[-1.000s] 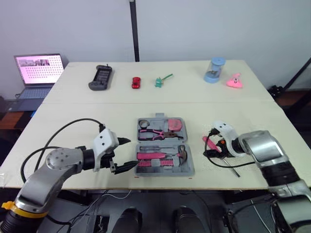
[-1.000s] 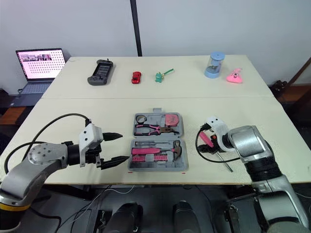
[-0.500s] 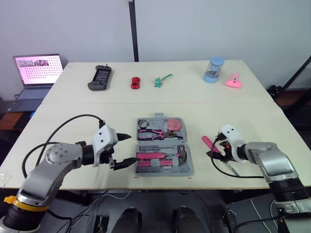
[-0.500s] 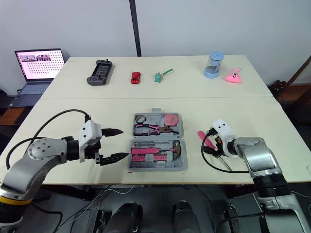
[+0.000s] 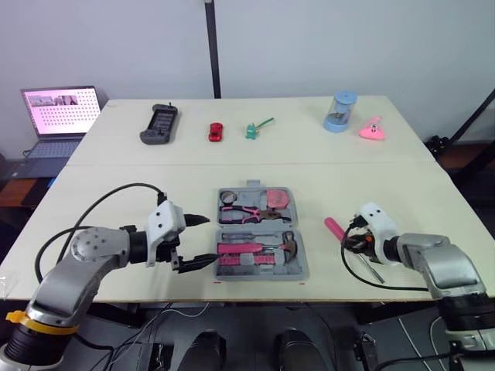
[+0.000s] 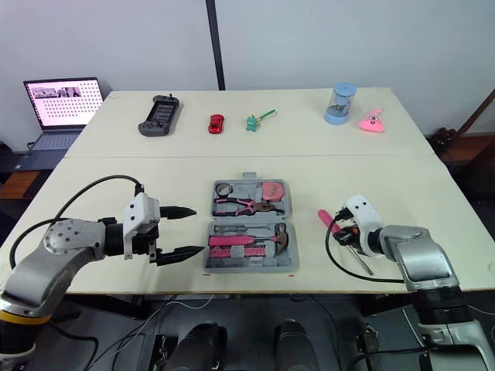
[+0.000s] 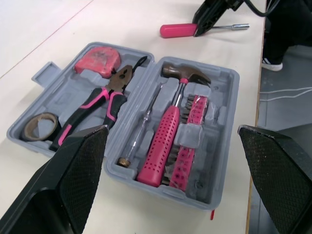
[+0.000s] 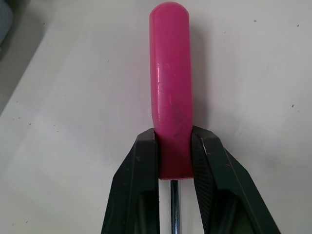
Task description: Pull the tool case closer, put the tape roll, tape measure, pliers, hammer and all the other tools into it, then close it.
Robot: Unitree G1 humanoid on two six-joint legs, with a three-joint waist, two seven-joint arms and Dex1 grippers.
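Pink screwdriver (image 8: pixel 170 87), clamped in right end effector (image 8: pixel 174 141)

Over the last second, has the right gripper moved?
Yes. The right gripper has slid to the robot's right, away from the tool case, and slightly nearer the table's front edge, shut on the screwdriver.

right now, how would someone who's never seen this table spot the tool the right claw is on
On the pale table, find the open grey tool case near the front edge and look right of it. The screwdriver lies there, the right claw closed on its handle. It is the only pink-handled tool outside the case.
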